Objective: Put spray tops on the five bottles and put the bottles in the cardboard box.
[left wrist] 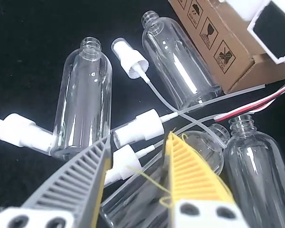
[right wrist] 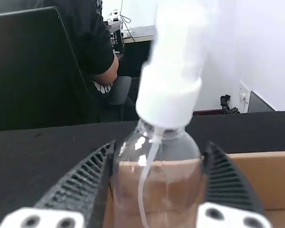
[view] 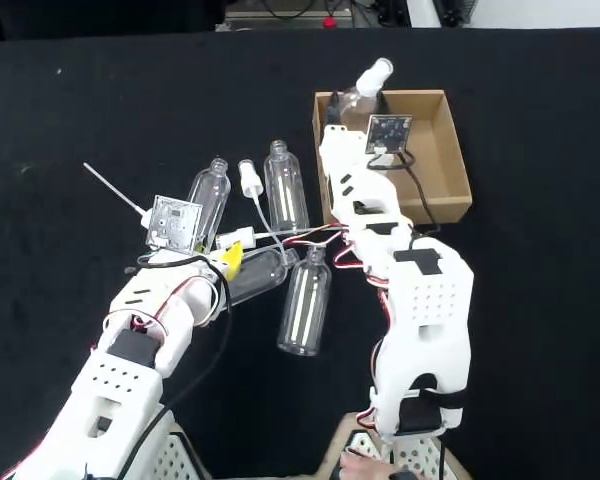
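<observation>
The left arm (view: 130,330) is stretched from the near-left corner toward the table's middle, its wrist pitched downward. The left gripper (left wrist: 138,137) is held low, with its grey and yellow jaws spread apart and nothing clamped between them. The right arm (view: 420,300) is extended straight away from its base. The right gripper (right wrist: 159,156) is opening around a bottle (right wrist: 156,183), which is tilted.

The bottles (view: 286,185) are clear, the spray tops (view: 248,178) white, the cardboard box (view: 452,160) brown, the table (view: 540,300) black.
</observation>
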